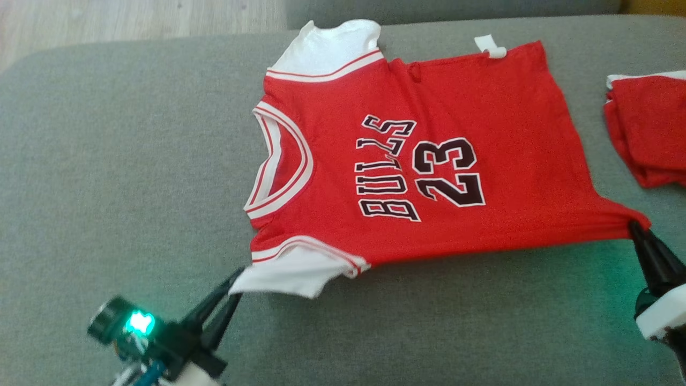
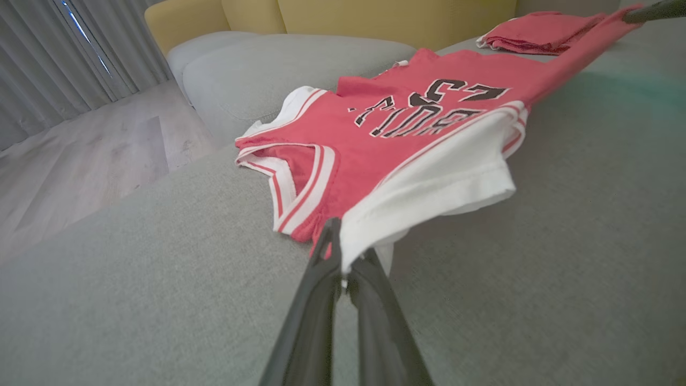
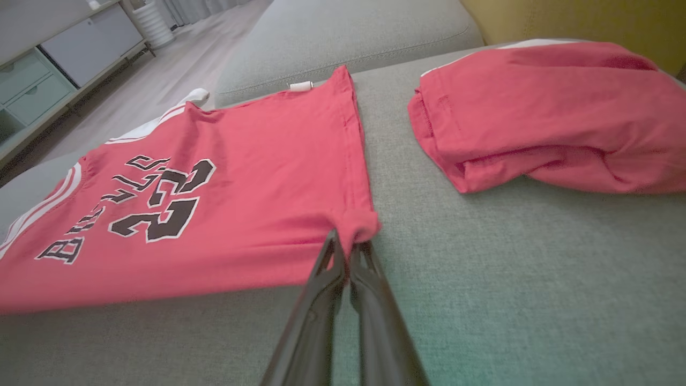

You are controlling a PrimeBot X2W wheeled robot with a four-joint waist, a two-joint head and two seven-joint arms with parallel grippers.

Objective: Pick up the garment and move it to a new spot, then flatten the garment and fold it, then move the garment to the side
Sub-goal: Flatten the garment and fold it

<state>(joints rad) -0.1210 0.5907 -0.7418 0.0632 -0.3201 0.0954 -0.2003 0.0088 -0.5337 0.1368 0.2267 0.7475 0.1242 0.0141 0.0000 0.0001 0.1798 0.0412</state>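
A red jersey [image 1: 418, 161] with white sleeves and black "BULLS 23" lettering lies spread on the grey sofa cushion [image 1: 118, 177], neck to the left. My left gripper [image 1: 236, 284] is shut on the near white sleeve [image 2: 429, 193], lifting it slightly off the cushion. My right gripper [image 1: 635, 228] is shut on the near hem corner of the jersey [image 3: 359, 228]. The near edge of the jersey [image 2: 386, 118] is stretched taut between the two grippers. In their wrist views, the left gripper [image 2: 345, 254] and the right gripper [image 3: 348, 246] each pinch cloth at the fingertips.
A second red garment [image 1: 648, 128], folded, lies on the cushion at the right, close to the jersey's hem [image 3: 541, 112]. Wooden floor [image 1: 107, 21] lies beyond the cushion's far left edge. A yellow backrest [image 2: 375, 21] rises behind the sofa.
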